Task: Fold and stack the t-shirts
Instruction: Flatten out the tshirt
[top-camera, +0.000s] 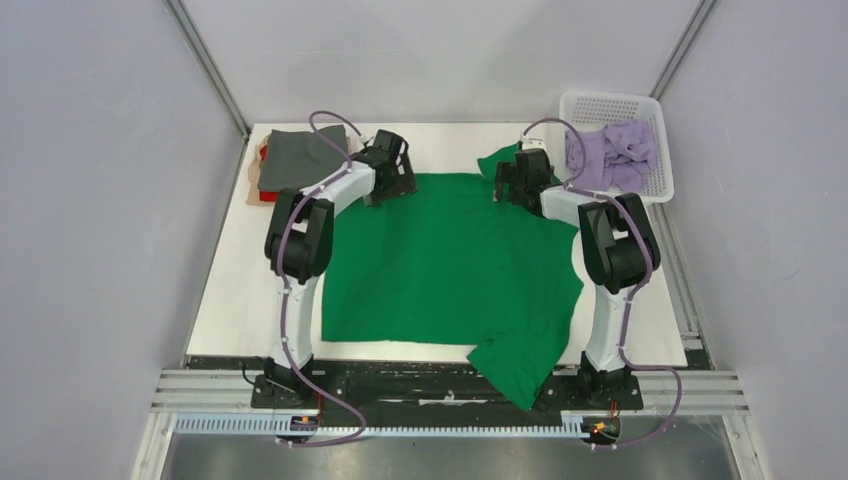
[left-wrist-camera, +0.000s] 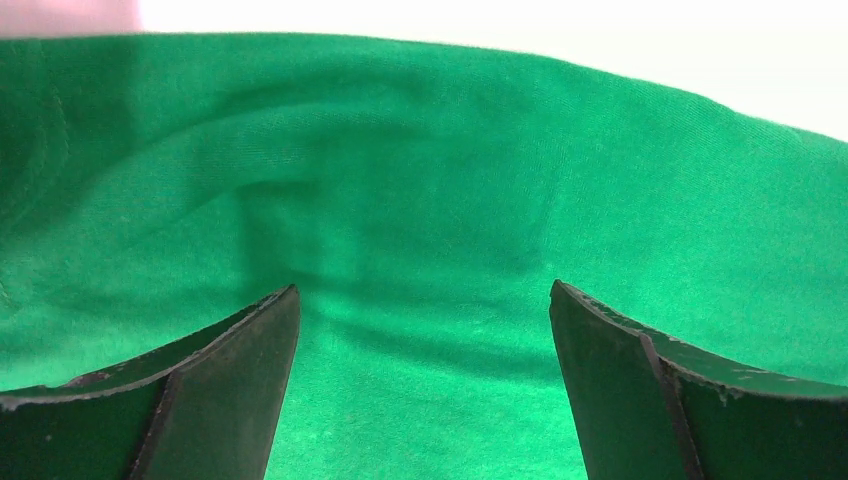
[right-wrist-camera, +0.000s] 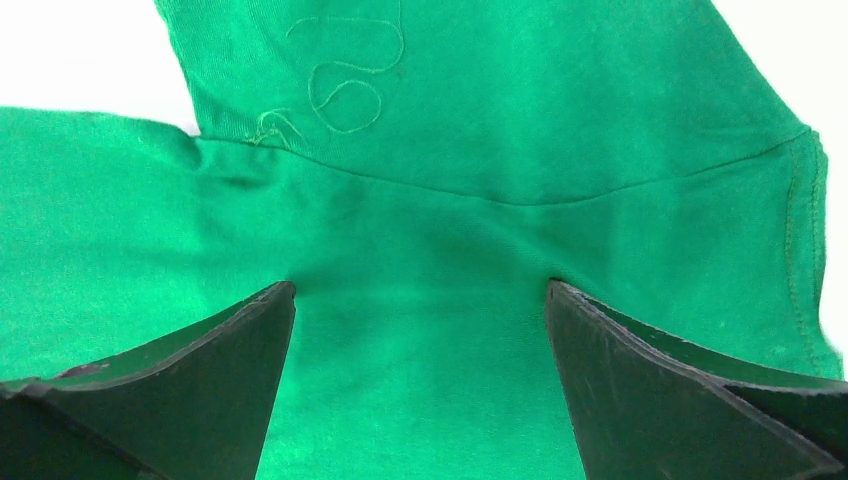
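Risk: uneven pinches. Left gripper (left-wrist-camera: 424, 300) and right gripper (right-wrist-camera: 420, 290) gape over the green t-shirt (top-camera: 450, 260) spread on the table (top-camera: 235, 300) (near sleeve overhanging), so its far edge may slip or bunch.

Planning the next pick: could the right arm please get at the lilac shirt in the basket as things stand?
Probably yes: the lilac shirt lies uncovered in the open basket just beside the right gripper, whose jaws stand open.

Top view: high behind near edge, looking down over whole table (top-camera: 240, 290). 2 wrist views: very close, facing down onto green t-shirt (top-camera: 450, 260), shared with top.
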